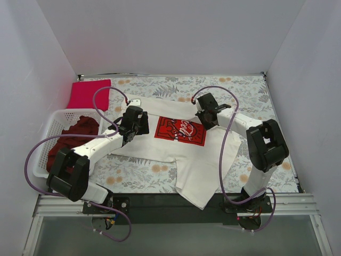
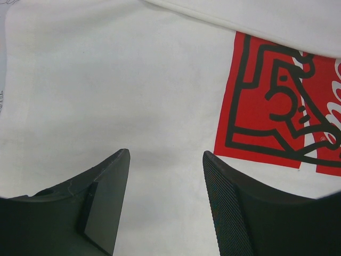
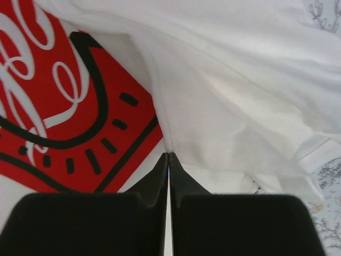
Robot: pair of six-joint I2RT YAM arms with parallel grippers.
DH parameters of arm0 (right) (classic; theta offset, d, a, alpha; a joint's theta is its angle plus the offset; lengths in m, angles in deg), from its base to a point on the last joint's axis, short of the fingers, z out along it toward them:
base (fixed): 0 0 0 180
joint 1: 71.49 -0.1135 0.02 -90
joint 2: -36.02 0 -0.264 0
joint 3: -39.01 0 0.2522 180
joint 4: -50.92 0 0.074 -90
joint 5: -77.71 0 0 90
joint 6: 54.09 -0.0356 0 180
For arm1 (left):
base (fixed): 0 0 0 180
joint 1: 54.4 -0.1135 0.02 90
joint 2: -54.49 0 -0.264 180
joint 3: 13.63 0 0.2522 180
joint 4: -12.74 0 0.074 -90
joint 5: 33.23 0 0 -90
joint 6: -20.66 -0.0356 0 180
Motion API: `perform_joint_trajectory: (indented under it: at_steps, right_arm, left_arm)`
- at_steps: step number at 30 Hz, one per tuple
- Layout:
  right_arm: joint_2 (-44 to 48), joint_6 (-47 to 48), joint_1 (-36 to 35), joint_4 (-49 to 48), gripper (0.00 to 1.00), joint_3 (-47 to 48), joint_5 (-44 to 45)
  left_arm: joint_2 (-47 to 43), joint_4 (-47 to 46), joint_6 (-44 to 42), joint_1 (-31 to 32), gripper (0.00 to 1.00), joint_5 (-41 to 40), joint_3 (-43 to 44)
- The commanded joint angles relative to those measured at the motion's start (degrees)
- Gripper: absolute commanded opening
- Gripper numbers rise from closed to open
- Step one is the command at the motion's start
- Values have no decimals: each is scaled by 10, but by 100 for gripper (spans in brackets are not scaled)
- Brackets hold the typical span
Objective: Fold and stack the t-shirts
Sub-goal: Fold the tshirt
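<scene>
The floral table cloth (image 1: 245,90) lies under both grippers and gives a flat bed for folding. The cream-white t-shirt (image 1: 197,165) is spread across it beneath the two arms, chest up, with one part trailing back towards the arm bases, so I judge it to be the shirt being folded. The white basket (image 1: 45,138) sits well out to the left of the left gripper (image 1: 129,138) and holds the dark maroon t-shirt (image 1: 74,133), which looks crumpled and not yet folded. The crimson-pink t-shirt (image 1: 88,93) lies flat beyond that gripper and to its left, probably the base of the stack. The red print (image 1: 180,131) lies between the two grippers, just right of the left one and just left of the right one. The left gripper (image 2: 166,154) hangs over plain cream cloth with its jaws parted and nothing between them, likely waiting for a hold. The right gripper (image 3: 168,156) has its jaws pressed together at a raised ridge of cream cloth beside the print; it appears to have a thin pinch of that fold, ready to carry it over.
</scene>
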Motion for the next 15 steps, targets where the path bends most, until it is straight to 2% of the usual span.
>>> perform_joint_trajectory:
  at_steps: [1,11,15]
  right_arm:
    - [16,-54,-10,63,1,42,-90]
    - [-14,-170,-11,107,1,103,-280]
    - [-29,-186,-12,107,15,115,-331]
  left_arm:
    - [-5,2,-1,-1,56,-1,11]
    - [-4,2,4,-1,56,18,12]
    - [-3,2,13,-1,56,50,14]
